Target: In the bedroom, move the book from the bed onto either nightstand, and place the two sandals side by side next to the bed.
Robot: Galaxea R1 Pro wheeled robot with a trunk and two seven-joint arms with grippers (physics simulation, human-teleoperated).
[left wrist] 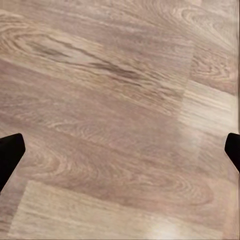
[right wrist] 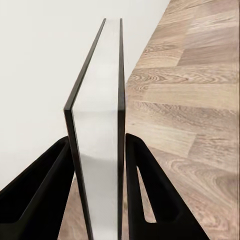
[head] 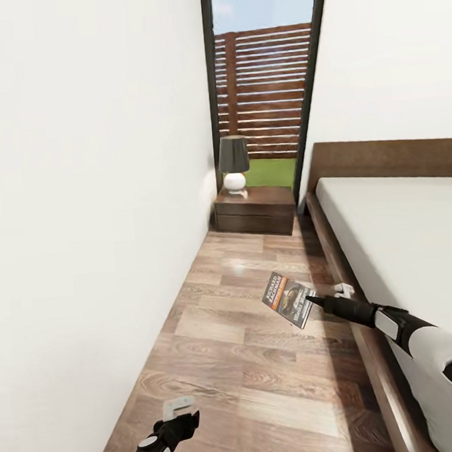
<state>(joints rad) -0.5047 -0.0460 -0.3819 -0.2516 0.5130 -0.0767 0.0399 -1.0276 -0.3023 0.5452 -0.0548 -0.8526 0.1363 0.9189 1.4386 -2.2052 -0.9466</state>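
The book (head: 289, 300), dark-covered with an orange band, hangs above the wood-plank floor beside the bed (head: 406, 240). My right gripper (head: 315, 301) is shut on its edge. In the right wrist view the book (right wrist: 100, 150) shows edge-on, pinched between the two black fingers (right wrist: 150, 195). The nightstand (head: 255, 211) stands at the far end of the aisle against the window, with a black-shaded lamp (head: 233, 161) on its left part. My left gripper (head: 179, 414) hovers low over the floor, open and empty, its fingertips (left wrist: 10, 155) wide apart. The sandals are out of view.
A white wall (head: 84, 229) closes the aisle's left side and the bed's dark wooden frame (head: 334, 259) closes its right. The plank floor (head: 240, 333) runs straight to the nightstand. A tall dark-framed window (head: 266, 81) shows a slatted fence behind it.
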